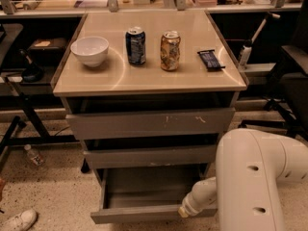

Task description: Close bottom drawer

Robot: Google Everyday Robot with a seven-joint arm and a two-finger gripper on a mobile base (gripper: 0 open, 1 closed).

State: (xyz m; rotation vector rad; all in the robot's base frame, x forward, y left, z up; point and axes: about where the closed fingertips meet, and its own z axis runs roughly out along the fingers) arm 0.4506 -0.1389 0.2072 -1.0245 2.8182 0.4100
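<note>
The bottom drawer (pixel 139 214) of the tan-topped cabinet (pixel 149 78) stands pulled out toward me, its grey tray (pixel 144 186) open and bare inside. My gripper (pixel 185 211) is at the end of the white arm (pixel 255 182), low at the right. It sits against the right end of the bottom drawer's flat front. The middle drawer front (pixel 149 156) and the scratched top drawer front (pixel 149 123) sit further back above it.
On the cabinet top stand a white bowl (pixel 89 50), a blue can (pixel 135 45), a gold can (pixel 170 50) and a dark snack bar (pixel 210 59). A bottle (pixel 33 154) and a shoe (pixel 17 220) lie on the floor at left. A dark chair (pixel 293 66) stands at right.
</note>
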